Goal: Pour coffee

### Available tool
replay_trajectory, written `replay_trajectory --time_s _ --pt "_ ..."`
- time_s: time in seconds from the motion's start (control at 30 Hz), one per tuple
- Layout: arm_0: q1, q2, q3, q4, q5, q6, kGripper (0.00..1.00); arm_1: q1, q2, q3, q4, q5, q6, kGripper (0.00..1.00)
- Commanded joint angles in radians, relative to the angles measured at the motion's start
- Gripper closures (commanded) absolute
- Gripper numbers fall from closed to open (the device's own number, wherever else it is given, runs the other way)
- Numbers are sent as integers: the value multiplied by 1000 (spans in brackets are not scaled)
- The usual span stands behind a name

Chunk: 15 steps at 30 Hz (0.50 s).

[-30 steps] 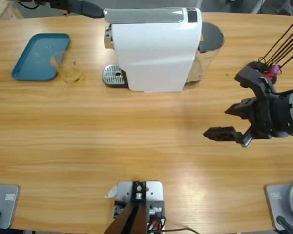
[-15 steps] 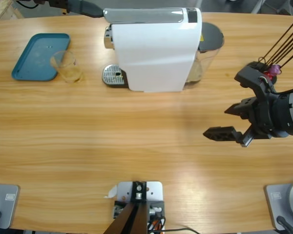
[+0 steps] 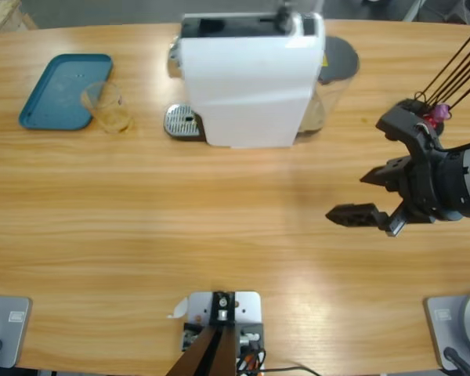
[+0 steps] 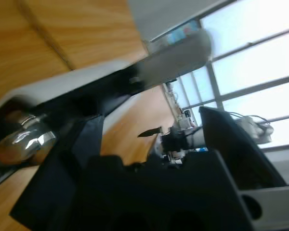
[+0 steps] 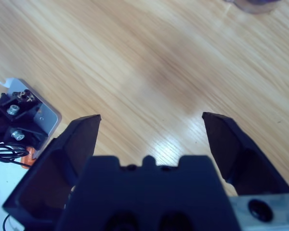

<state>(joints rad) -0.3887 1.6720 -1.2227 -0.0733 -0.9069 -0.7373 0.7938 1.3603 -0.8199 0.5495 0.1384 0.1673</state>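
High view: white coffee machine (image 3: 249, 82) at the table's (image 3: 141, 227) far edge, drip grate (image 3: 182, 121) at its left foot. Clear cup (image 3: 107, 107) left of the machine, touching a teal tray (image 3: 59, 90); no dark coffee visible in it. The cup is probably light, slick and easily tipped; best gripped across its side walls. Right gripper (image 3: 374, 197) right of the machine, jaws spread, empty.

Left wrist view: left gripper (image 4: 149, 159) beside the machine, jaws apart, holding nothing.

Right wrist view: jaws wide over bare wood.

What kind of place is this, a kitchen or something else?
Probably a robotics lab set up as a coffee corner, not a kitchen: a white coffee machine, clear tumbler and teal tray on a long wooden table, with large windows behind.
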Motion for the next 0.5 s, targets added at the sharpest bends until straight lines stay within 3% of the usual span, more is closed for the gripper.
replay_trajectory --time_s 0.03,0.17,0.33,0.5 --pt "-25 -49 -9 -17 3 -16 147 1 3 31 -11 0 1 41" --pt "-25 -50 28 -17 3 3 147 1 2 31 -11 0 1 41" --pt "-25 -137 149 15 60 138 153 1 -6 31 -11 0 1 41" --pt "-51 -342 188 278 226 449 179 1 -39 33 -11 3 8 27"
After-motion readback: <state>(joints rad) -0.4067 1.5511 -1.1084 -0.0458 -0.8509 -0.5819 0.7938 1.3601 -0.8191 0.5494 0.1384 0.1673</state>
